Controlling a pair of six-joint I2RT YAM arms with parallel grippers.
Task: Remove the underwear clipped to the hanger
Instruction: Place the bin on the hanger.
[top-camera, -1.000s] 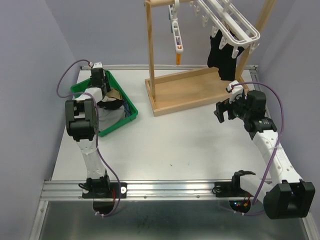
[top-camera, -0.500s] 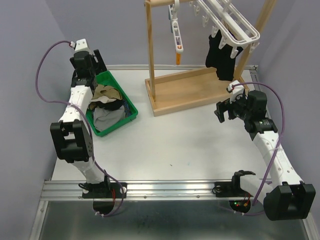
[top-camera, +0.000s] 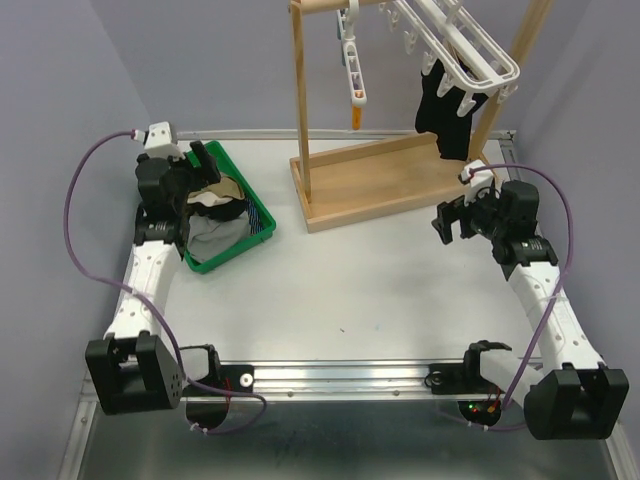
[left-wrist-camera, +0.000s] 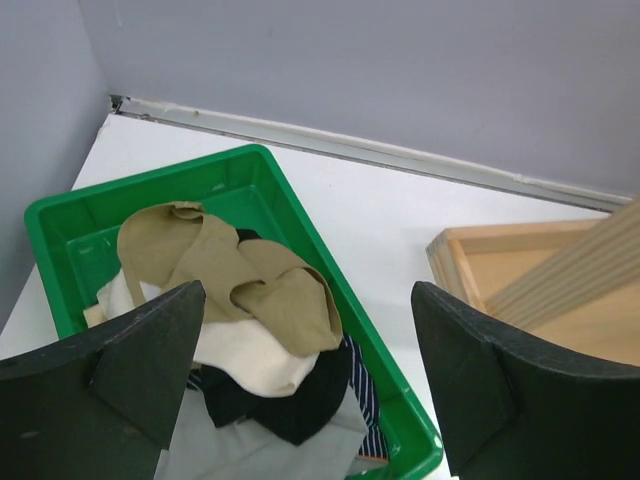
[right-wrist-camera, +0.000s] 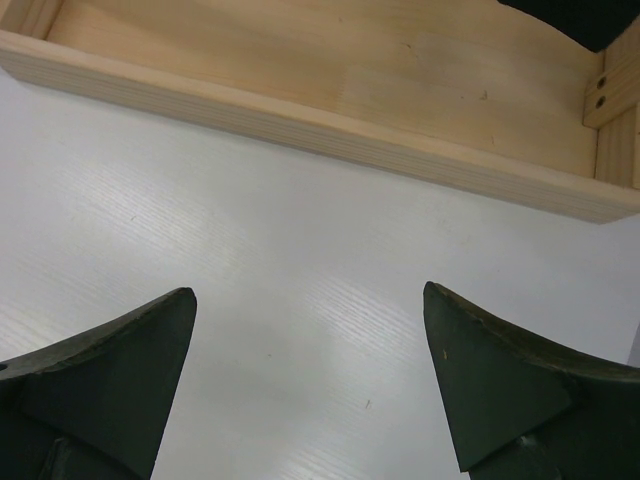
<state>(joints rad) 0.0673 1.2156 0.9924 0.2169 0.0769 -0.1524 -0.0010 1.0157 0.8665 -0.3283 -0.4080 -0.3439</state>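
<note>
Underwear (left-wrist-camera: 262, 300) heaped in green tray (left-wrist-camera: 300, 205); black piece (top-camera: 446, 110) clipped on hanger (top-camera: 470, 45). Left gripper (left-wrist-camera: 306, 335) spread, empty, at tray; right gripper (right-wrist-camera: 310, 345) spread above surface (top-camera: 350, 280).

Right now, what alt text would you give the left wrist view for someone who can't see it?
A green tray holds a heap of underwear, a tan piece on top of cream, black and grey ones. The open left claw hangs above it, dark fingers framing the heap; a wooden stand base sits at right.
</note>
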